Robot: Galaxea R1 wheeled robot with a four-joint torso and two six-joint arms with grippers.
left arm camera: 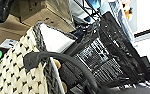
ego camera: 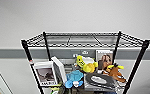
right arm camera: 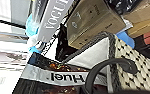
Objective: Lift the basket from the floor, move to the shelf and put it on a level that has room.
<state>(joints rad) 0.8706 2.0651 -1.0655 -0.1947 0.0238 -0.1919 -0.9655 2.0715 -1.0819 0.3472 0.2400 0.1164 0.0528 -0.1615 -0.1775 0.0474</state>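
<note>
The shelf (ego camera: pixel 84 57) is seen close ahead in the head view, a black wire rack against a pale wall. Its top level (ego camera: pixel 82 39) is observed to carry nothing, while the tier below is crowded: from left to right, a white framed box (ego camera: pixel 46 74), a blue soft toy (ego camera: pixel 73 78), a yellow soft toy (ego camera: pixel 86 64), a dark flat pack (ego camera: pixel 99 80), a picture box (ego camera: pixel 104 58) and a brown plush animal (ego camera: pixel 115 72) are noted. The basket (left arm camera: pixel 18 70) is recorded in the left wrist view as raised clear of the floor and level with the rack's lower tiers, its white liner (left arm camera: pixel 54 40) visible and a dark loop handle (left arm camera: pixel 41 56) arched across the near end; brown cardboard boxes (left arm camera: pixel 44 12) are seen beyond it. In the right wrist view the same basket (right arm camera: pixel 134 61) is seen at its other end, with its loop handle (right arm camera: pixel 108 66) in front, beside a cardboard box (right arm camera: pixel 94 21) and magazines (right arm camera: pixel 54 18) on the rack. Each hand is clamped on a handle. It is judged that the lift and the approach are done; raising the basket to the top level and setting it down are left.
</note>
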